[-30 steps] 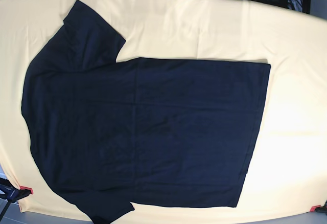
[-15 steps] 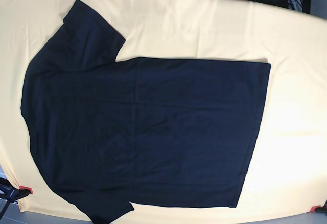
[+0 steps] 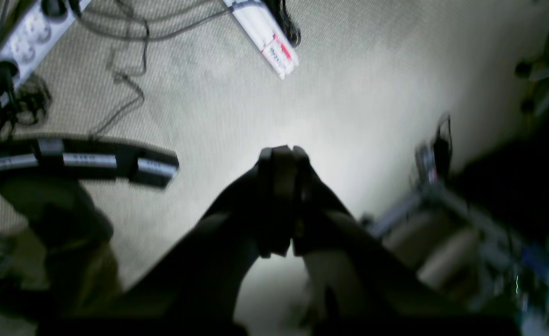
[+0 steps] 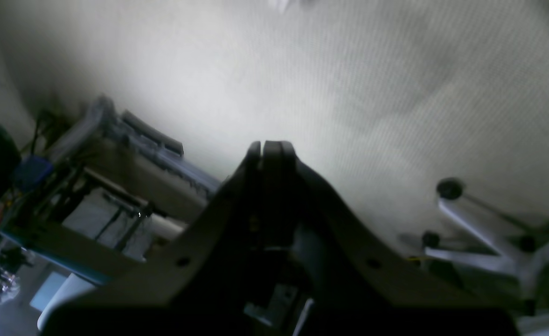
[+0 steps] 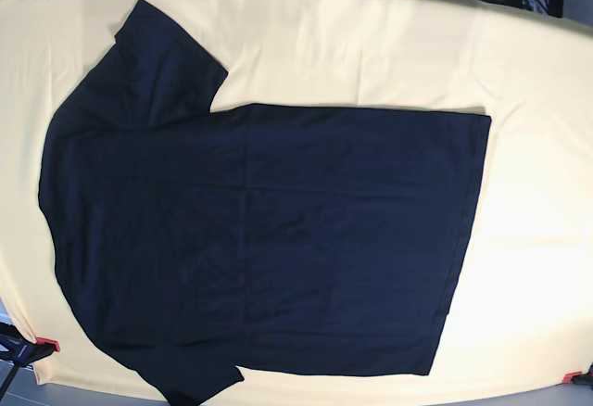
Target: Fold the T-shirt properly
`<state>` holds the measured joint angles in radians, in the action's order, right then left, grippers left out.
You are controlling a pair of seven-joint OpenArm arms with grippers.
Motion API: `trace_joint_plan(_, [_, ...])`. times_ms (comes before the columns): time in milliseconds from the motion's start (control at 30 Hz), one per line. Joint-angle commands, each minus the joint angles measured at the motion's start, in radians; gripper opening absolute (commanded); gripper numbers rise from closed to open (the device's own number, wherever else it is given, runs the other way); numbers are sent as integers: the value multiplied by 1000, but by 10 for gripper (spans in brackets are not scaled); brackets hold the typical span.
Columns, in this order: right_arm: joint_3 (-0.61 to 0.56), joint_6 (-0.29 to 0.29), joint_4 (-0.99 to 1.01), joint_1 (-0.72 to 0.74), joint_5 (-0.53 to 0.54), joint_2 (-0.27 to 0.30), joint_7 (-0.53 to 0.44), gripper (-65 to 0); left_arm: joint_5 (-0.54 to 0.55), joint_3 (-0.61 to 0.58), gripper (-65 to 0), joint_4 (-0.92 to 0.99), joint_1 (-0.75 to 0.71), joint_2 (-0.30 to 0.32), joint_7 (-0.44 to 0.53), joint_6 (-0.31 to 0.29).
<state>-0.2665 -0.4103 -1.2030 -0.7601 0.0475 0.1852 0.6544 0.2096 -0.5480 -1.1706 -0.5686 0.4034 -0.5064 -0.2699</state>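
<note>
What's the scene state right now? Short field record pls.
shirt: black T-shirt spread flat, unfolded
surface: table with yellow cover
shirt layout: sleeves toward the base view's left, hem toward its right
left gripper: fingers shut, holding nothing, pointed at carpet floor
right gripper: fingers shut, holding nothing, also off the table
arms over shirt: none in base view
folding: not begun

I see my left gripper (image 3: 281, 154) with jaws pressed together over grey carpet (image 3: 358, 93), with white power strips (image 3: 267, 37) and cables (image 3: 125, 70) beyond.
</note>
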Motion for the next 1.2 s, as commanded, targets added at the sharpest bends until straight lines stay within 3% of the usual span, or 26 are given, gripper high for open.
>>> trace_joint_plan(0, [3, 1, -64, 2, 8, 13, 6, -650, 16, 0, -650, -48, -23, 24, -23, -7])
trace_joint_plan(100, [3, 23, -200, -68, 7, 45, 44, -650, 16, 0, -650, -163, -65, 99, -79, -7])
trace_joint_plan(400, [7, 113, -565, -286, -3, 104, 63, -650, 10, 19, -650, -484, -222, 315, -83, 5])
trace_joint_plan(567, [7, 205, -748, -390, -117, 128, 69, -650, -6, 123, -650, -665, -319, 386, -113, 61])
trace_joint_plan(933, [7, 343, -1049, -527, -332, 167, 103, -650, -18, 477, -650, -1007, -505, 397, -130, 45])
trace_joint_plan(1167, [37, 412, -1149, -542, -465, 167, 109, -650, -18, 630, -650, -1154, -550, 397, -126, 45])
